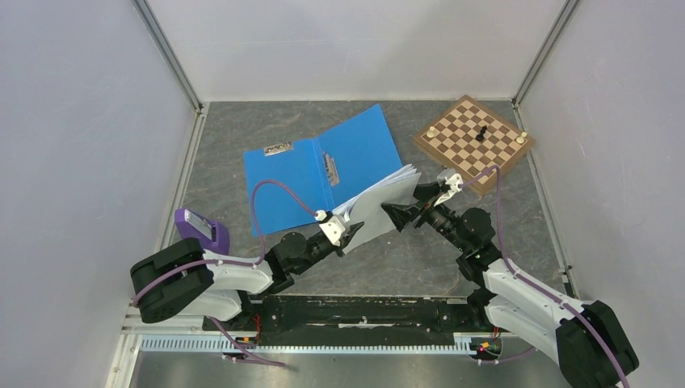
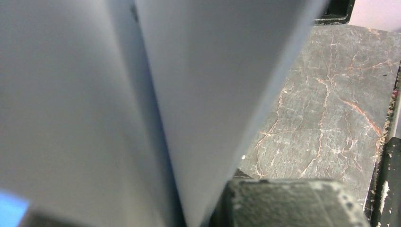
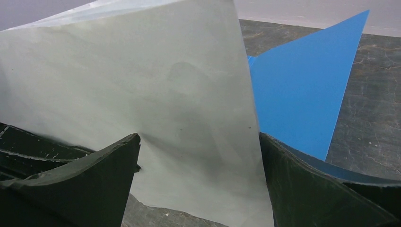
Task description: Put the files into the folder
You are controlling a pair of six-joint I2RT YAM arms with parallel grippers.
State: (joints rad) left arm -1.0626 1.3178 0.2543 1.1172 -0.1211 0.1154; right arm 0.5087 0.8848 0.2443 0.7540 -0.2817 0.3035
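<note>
Left gripper (image 1: 349, 233) is clamped on the near corner of the loose stack of white paper sheets (image 1: 384, 198). In the left wrist view the paper fills the left and middle of the frame and runs down into the jaws right beside one dark finger (image 2: 283, 203).

The stack is off the grey marbled table (image 1: 404, 259) and tilted. It rises away from the left gripper, and its far edge fans out over the right half of the flat bright blue plastic folder (image 1: 291, 182).

Right gripper (image 1: 396, 217) is spread wide, just beside the stack's right edge. In the right wrist view the sheet fills the whole gap between both dark fingers (image 3: 85, 179). Can't tell if either pad touches the paper.

The folder lies open on the table, beyond and to the left of the left gripper. One blue corner shows behind the paper, past the right gripper's right-hand finger.

The two grippers are near each other, with the paper between them.

A wooden chessboard (image 1: 476, 145) sits beyond and to the right of the right gripper, a small gap away from the folder. It has one black piece (image 1: 481, 133) near its middle.
</note>
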